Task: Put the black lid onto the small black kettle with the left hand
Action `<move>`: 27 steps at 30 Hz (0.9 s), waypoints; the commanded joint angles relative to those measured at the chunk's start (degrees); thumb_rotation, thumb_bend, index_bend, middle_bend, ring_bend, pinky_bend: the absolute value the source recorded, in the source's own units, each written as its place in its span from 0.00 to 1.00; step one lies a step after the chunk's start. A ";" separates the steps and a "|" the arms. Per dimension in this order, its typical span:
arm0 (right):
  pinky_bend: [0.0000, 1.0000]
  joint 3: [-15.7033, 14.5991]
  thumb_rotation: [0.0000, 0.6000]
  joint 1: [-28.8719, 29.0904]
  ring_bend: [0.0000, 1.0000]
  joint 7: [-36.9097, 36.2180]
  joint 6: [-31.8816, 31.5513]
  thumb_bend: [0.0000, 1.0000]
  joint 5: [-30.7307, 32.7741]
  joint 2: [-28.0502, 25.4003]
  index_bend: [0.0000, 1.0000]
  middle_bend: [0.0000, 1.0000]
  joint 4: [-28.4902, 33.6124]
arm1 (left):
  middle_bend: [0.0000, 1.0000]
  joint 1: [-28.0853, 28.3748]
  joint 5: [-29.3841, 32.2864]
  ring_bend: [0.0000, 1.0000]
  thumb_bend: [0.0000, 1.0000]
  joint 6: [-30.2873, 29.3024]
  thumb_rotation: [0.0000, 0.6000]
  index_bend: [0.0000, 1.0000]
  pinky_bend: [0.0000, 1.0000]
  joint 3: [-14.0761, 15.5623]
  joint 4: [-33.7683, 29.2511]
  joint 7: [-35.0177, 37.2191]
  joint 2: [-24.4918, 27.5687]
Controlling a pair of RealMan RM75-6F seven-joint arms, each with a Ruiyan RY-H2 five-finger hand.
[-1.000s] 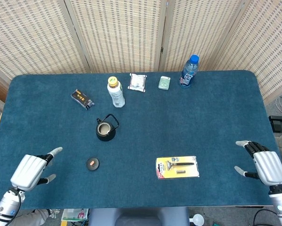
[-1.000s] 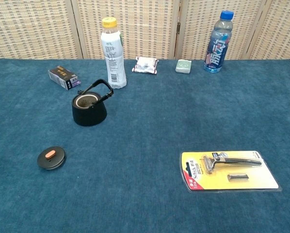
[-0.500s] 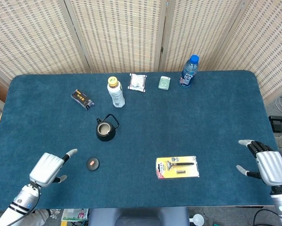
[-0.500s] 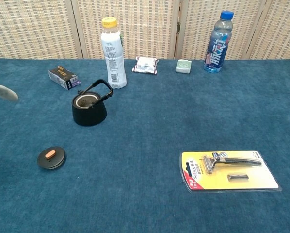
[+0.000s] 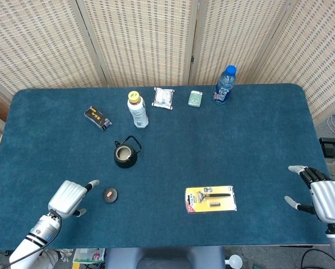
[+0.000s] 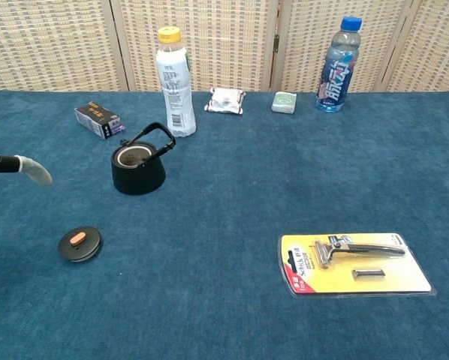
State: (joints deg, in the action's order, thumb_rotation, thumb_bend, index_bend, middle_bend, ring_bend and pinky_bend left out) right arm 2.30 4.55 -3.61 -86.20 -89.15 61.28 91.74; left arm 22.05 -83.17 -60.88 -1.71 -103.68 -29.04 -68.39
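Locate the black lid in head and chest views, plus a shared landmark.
Head view: lid lower left on the mat, just right of the left hand.
Chest view: lid at left, near the front.
Shared landmark: kettle, open, behind the lid in both.

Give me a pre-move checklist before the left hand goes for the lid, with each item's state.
1. Black lid lies free on the table, knob up: ok.
2. Left hand holds nothing, fingers apart: ok.
3. Left hand over the lid: not ok, it sits beside it, apart.
4. Small black kettle upright, mouth uncovered: ok.
5. Kettle handle clear of the mouth: cannot tell.
6. Right hand away from the work area: ok.
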 commanded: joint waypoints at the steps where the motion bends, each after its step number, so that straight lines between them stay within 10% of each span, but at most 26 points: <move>1: 0.39 0.07 1.00 -0.07 0.27 -0.03 -0.06 0.08 0.09 -0.03 0.27 0.30 0.01 | 1.00 1.15 1.26 0.98 0.05 1.17 1.00 0.24 1.00 -0.35 -0.57 -0.64 -0.61; 27: 0.39 0.37 1.00 0.07 0.27 -0.45 0.71 0.08 0.54 -0.14 0.27 0.30 -0.05 | 1.00 7.54 17.09 0.96 0.05 3.62 1.00 0.24 1.00 -1.18 -0.08 -13.57 -6.86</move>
State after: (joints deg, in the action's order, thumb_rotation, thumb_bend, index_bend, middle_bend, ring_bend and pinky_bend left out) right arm 2.67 4.61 -4.06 -85.48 -88.61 61.15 91.69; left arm 29.12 -66.95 -57.21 -2.83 -103.70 -41.92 -74.88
